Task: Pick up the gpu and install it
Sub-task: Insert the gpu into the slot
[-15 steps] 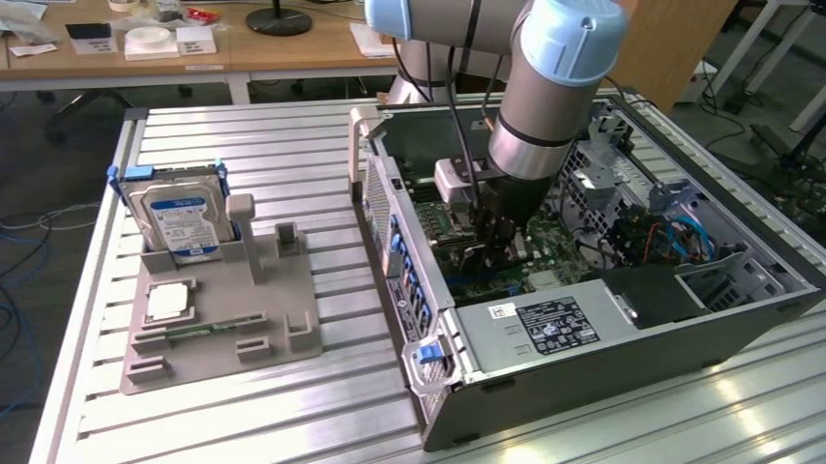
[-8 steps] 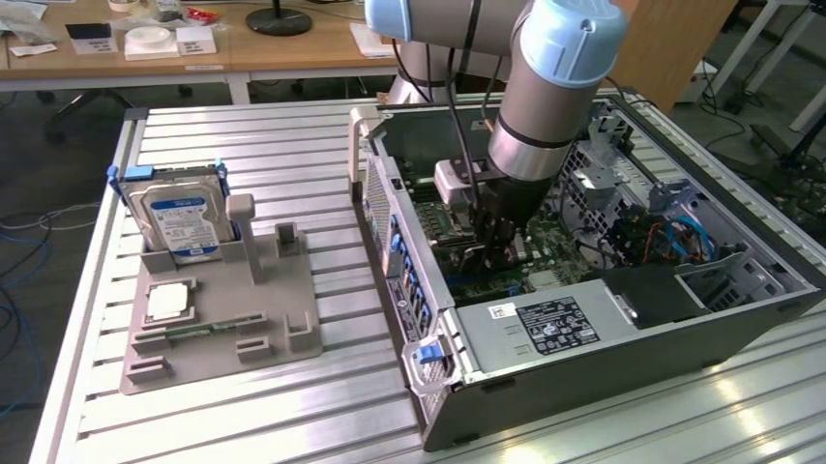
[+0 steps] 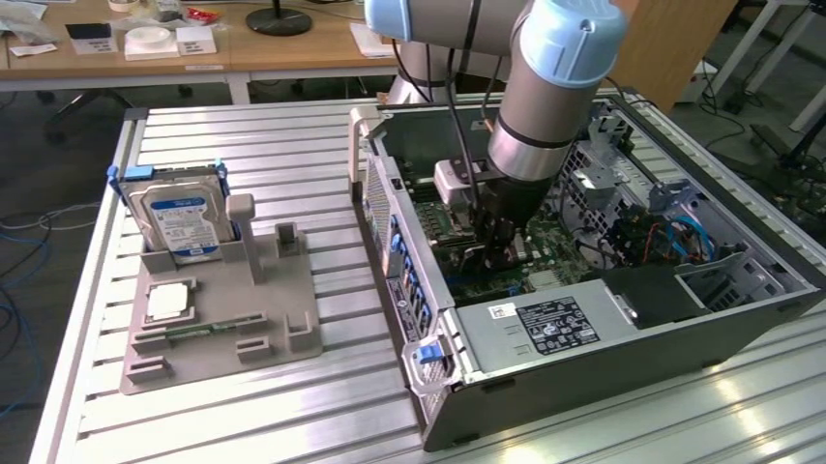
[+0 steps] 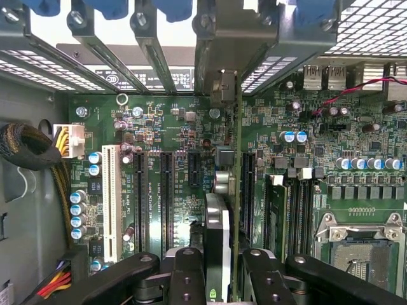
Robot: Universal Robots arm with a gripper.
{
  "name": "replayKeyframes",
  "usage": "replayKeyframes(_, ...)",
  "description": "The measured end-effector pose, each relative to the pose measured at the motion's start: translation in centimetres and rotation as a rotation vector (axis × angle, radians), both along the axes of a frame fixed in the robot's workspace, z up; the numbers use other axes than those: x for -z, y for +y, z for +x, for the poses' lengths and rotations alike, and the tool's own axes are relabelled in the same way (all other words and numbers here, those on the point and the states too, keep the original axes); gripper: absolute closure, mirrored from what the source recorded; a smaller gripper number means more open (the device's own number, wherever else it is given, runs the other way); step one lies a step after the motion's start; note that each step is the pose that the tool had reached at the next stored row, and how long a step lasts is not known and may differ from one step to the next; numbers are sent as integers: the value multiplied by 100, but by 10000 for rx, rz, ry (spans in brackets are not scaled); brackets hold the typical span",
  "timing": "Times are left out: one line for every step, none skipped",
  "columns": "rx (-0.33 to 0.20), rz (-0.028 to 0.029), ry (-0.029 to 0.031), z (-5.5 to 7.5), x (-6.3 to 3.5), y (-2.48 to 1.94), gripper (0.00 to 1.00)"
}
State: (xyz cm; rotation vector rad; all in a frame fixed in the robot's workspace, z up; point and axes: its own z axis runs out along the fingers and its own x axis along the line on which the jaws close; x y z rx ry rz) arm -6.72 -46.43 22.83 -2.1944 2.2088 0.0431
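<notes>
My gripper reaches down inside the open computer case, low over the green motherboard. It is shut on the gpu, which the wrist view shows edge-on between the two black fingers. The card stands upright and runs lengthwise over the board, right beside a black expansion slot. Its metal bracket end meets the rear slot openings of the case. I cannot tell whether the card's edge sits in a slot. In the exterior view the arm hides most of the card.
A grey fixture on the slatted table at the exterior view's left holds an upright hard drive and a square processor chip. Inside the case are the power supply, a white slot, memory sticks, an open processor socket and cables.
</notes>
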Motion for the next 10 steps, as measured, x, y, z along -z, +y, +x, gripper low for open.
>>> replayKeyframes(-1,1,-3,-1,1,0,72)
replayKeyframes(-1,0,-3,-2,2,-1,72)
replayKeyframes(-1,0,-4,-2,6,-1,72)
replayKeyframes(0,-2,-5,-3,12,-1,72)
replayKeyframes(-1,-5,-7,-4,21,-1,72)
replayKeyframes(-2,-4,-13,-5,34,-1,72)
replayKeyframes(-3,0,-20,-7,52,-1,72)
replayKeyframes(-2,-8,-18,-11,66,-2,72)
replayKeyframes(0,-9,-21,-16,83,-2,72)
replayKeyframes(-1,-6,-25,-20,97,-2,72)
